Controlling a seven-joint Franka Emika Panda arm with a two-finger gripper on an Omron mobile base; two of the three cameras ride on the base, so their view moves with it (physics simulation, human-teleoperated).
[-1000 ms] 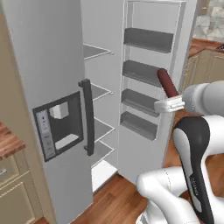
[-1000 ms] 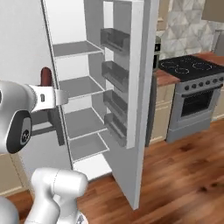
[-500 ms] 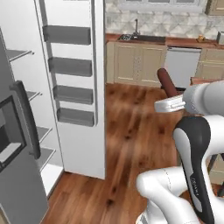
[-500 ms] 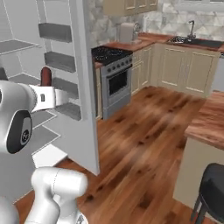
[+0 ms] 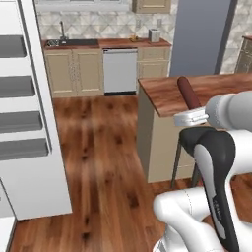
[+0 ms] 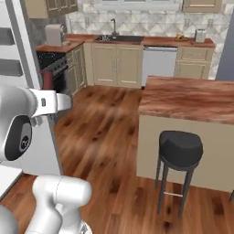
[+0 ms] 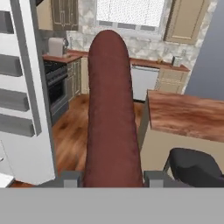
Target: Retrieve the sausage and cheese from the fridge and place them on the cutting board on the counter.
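My gripper (image 7: 113, 178) is shut on the sausage (image 7: 111, 109), a dark reddish-brown cylinder that stands up between the fingertips (image 7: 70, 178). In the left base view the sausage (image 5: 188, 93) rises from the gripper (image 5: 191, 112) in front of the island counter (image 5: 162, 96). In the right base view the sausage (image 6: 47, 80) sticks up from the gripper (image 6: 48, 90) at the left. The fridge's open door (image 5: 29, 123) with its grey shelves stands at the left. The cutting board is in view, small, on the back counter.
A wood-topped island (image 6: 192, 98) with a black stool (image 6: 180, 148) stands to the right. Beige cabinets, a sink (image 6: 114, 37) and a dishwasher (image 5: 119, 70) line the back wall. A stove (image 6: 54, 68) stands beside the fridge door (image 6: 18, 55). Bare wood floor (image 5: 98, 147) lies between.
The whole picture has swung away from the fridge interior toward the kitchen and island, so the camera has moved. The sausage stays held upright in the gripper.
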